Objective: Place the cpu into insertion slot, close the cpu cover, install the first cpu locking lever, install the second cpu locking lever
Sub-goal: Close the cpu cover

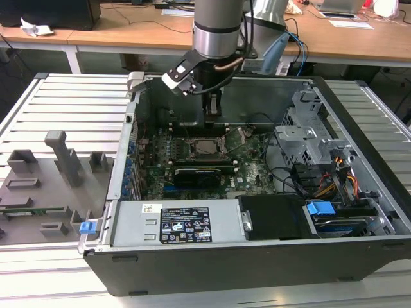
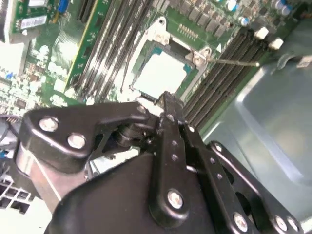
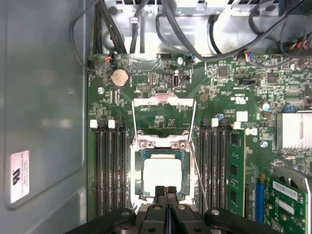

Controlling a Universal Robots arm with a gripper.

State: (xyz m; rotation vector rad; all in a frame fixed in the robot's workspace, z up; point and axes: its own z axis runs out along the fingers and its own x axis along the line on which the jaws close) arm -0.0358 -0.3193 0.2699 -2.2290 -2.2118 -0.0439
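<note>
First wrist view: closed hand (image 3: 165,189) hovers beside cpu (image 3: 163,173) seated in insertion slot (image 3: 161,154).

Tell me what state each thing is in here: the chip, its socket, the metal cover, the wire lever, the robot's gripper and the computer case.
Chip: seated in the socket, top bare.
Socket: filled by the chip, uncovered.
Cover: swung open, off the socket.
Lever: raised, not latched.
Gripper: shut, holding nothing, tips at the chip's edge.
Computer case: open, insides exposed.
</note>
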